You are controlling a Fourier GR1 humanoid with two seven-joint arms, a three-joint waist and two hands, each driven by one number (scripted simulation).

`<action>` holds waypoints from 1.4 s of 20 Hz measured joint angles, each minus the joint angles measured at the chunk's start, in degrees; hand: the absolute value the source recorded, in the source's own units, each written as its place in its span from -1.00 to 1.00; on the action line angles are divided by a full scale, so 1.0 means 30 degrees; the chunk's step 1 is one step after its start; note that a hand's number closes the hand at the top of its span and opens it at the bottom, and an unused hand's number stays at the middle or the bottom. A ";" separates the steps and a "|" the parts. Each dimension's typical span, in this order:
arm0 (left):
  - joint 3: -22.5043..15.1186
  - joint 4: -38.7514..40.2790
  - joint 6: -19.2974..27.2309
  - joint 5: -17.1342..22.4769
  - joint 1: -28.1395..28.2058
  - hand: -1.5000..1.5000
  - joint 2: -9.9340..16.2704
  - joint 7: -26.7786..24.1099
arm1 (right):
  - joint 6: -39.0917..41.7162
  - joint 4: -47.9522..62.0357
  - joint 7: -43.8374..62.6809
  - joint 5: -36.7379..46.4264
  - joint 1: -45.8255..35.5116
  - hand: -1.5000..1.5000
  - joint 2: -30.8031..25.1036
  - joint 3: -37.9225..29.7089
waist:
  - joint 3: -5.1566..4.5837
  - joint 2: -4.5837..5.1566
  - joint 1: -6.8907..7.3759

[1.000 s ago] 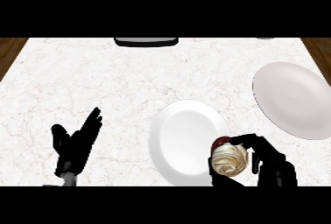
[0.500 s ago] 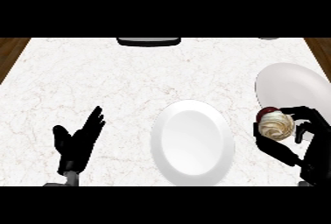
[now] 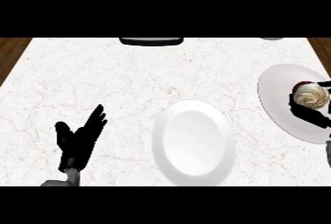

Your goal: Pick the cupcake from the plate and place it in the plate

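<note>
The cupcake [image 3: 310, 96], cream-frosted with a dark red base, is over the white plate [image 3: 278, 94] at the right edge. My right hand [image 3: 312, 113] is shut on it, fingers curled round its sides. Whether the cupcake touches the plate I cannot tell. A second white plate [image 3: 192, 141] lies near the front centre with nothing on it. My left hand [image 3: 81, 139] rests open at the lower left, fingers up, away from both plates.
A dark object [image 3: 150, 41] sits at the counter's far edge, and a small grey thing [image 3: 272, 38] shows at the far right. Wooden floor [image 3: 12, 51] borders the marble counter at the left and right.
My right hand has carried the cupcake from the centre plate's right rim up and to the right, over the right plate. The left hand has not moved.
</note>
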 measured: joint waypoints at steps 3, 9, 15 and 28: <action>-0.0065 0.0023 0.0017 -0.0144 -0.0032 0.00 -0.0108 -0.0075 | 0.1325 0.3322 -0.2718 -0.1639 -0.1496 1.00 -0.0287 -0.1614 | 0.0007 0.0022 0.0077; -0.0048 0.0142 -0.0234 -0.0250 -0.0199 0.00 -0.0172 -0.0381 | 0.3522 1.0162 -0.5342 -0.2518 -0.4683 -1.00 -0.0964 -0.3210 | -0.0005 0.0112 0.0390; -0.0321 0.0038 -0.0148 -0.0409 -0.0491 0.00 -0.0405 0.0049 | 0.6523 1.5269 -0.5092 -0.1266 -0.6529 -1.00 -0.2056 -0.2231 | 0.0009 0.0286 0.0797; -0.0164 -0.0123 -0.0081 -0.0587 -0.0164 0.00 -0.0405 0.0019 | 1.0478 1.9687 -1.1742 -0.4757 -0.8869 -1.00 -0.1769 -0.6303 | 0.0068 0.0255 0.0551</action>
